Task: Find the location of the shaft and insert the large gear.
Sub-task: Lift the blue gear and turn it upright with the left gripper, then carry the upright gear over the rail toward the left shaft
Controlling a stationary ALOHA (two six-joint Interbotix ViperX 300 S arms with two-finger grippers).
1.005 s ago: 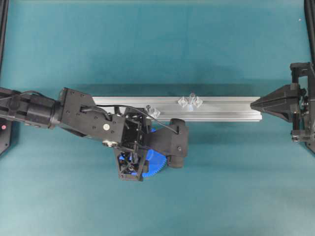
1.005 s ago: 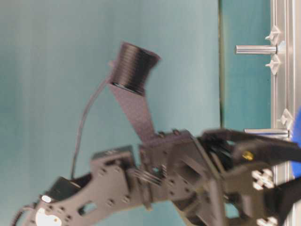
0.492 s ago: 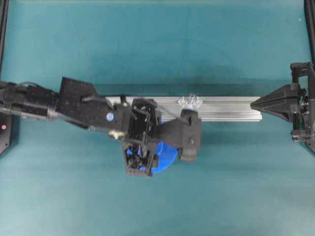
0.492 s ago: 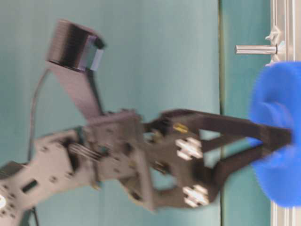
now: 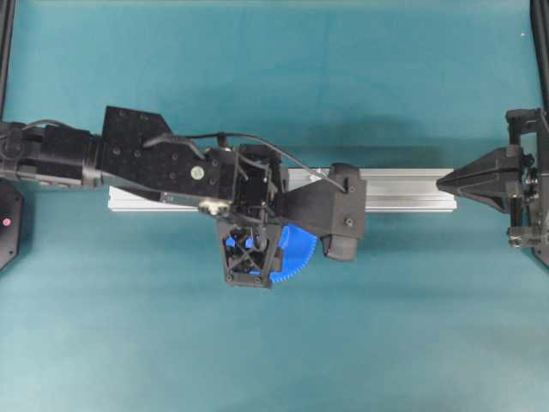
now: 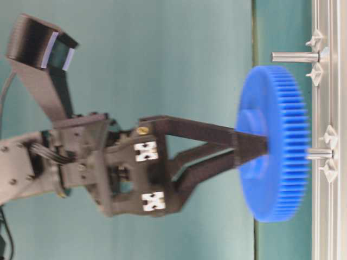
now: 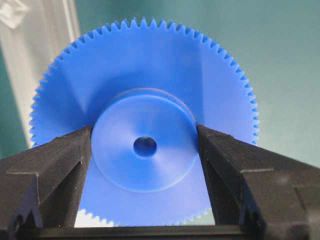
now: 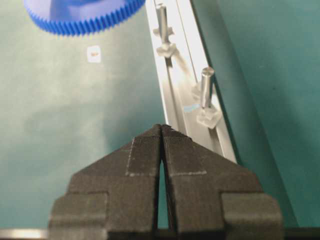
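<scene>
My left gripper [image 6: 252, 144] is shut on the raised hub of the large gear [image 6: 274, 143], a bright-blue toothed wheel, and holds it flat above the table by the aluminium rail [image 6: 325, 108]. The wrist view shows both fingers [image 7: 65, 160] against the hub of the gear [image 7: 145, 75]. The shaft [image 6: 295, 56], the taller silvery pin between two clear pieces, stands just beyond the gear's rim, apart from it. It also shows in the right wrist view [image 8: 206, 87]. In the overhead view the left wrist camera hides it. My right gripper [image 8: 161, 127] is shut and empty at the rail's right end [image 5: 442, 183].
A shorter pin [image 6: 320, 154] stands on the rail by the gear's back rim; it shows farther off in the right wrist view [image 8: 162, 20]. The rail [image 5: 403, 189] lies across the teal table. Black frame posts stand at the left and right edges.
My left arm has risen and moved a little to the right, lifting the gear higher above the table. The right gripper has not moved.
</scene>
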